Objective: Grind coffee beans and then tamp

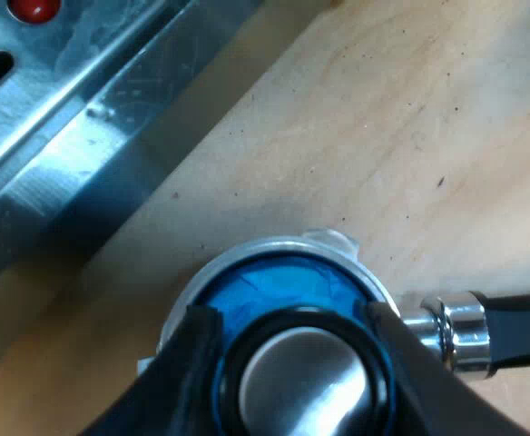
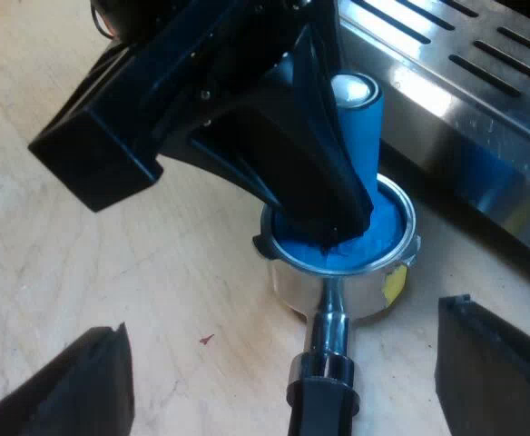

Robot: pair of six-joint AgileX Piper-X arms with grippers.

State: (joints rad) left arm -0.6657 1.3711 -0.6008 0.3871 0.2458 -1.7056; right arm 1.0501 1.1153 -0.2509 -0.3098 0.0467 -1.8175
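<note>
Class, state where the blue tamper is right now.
The blue tamper stands in the metal holder on the table, held by the left gripper, beside the espresso machine.

Table (image 1: pixel 410 109): light wood, pale tan, with a faint grain seen running across the surface and a matt finish. Dark speck (image 1: pixel 441 182): one small elongated mark is noted on the wood, with a few finer dots scattered near it. Red fleck (image 2: pixel 206 340): a tiny red chip is seen lying on the tabletop. Faint scuffs and pale streaks are noted in the wood around the fleck.
</note>
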